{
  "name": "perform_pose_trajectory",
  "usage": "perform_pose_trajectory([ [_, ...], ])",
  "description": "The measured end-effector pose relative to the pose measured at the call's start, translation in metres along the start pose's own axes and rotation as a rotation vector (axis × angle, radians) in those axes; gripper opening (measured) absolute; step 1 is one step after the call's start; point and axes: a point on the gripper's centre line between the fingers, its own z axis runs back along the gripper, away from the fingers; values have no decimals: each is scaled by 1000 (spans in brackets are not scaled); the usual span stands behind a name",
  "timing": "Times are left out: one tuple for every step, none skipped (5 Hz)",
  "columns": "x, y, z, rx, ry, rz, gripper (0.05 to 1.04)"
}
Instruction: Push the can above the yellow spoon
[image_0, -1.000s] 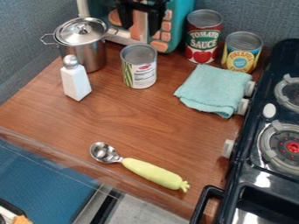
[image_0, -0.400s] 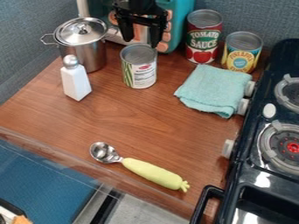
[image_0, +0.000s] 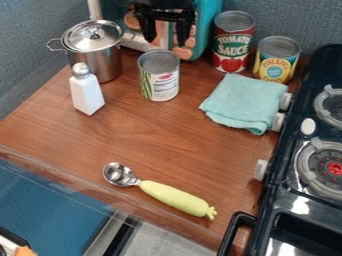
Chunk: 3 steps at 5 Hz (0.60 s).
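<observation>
At the top of the camera view my black gripper (image_0: 165, 40) hangs behind and above the can, its two fingers apart with nothing between them. The can (image_0: 159, 77), silver-topped with a white and green label, stands upright on the wooden counter, right of the metal pot. Near the counter's front edge lies the yellow spoon (image_0: 175, 198), its metal bowl to the left and its yellow handle slanting down to the right.
Around the can stand a metal pot (image_0: 97, 55), a white shaker (image_0: 86, 92), a tomato sauce can (image_0: 232, 45) and a yellow can (image_0: 275, 62). A teal cloth (image_0: 244, 102) lies beside the stove (image_0: 300, 200). Behind is a teal toy appliance (image_0: 208, 25).
The gripper came down toward the can's back side, then rose again and shifted slightly right. The can and spoon have kept their places.
</observation>
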Motion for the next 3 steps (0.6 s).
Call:
perform_pose_trajectory([
  [5,-3,5,-19,-16,15,999],
  [9,-1,5,-7,-33,12,999],
  [9,3,-4,12,-28,13,999],
])
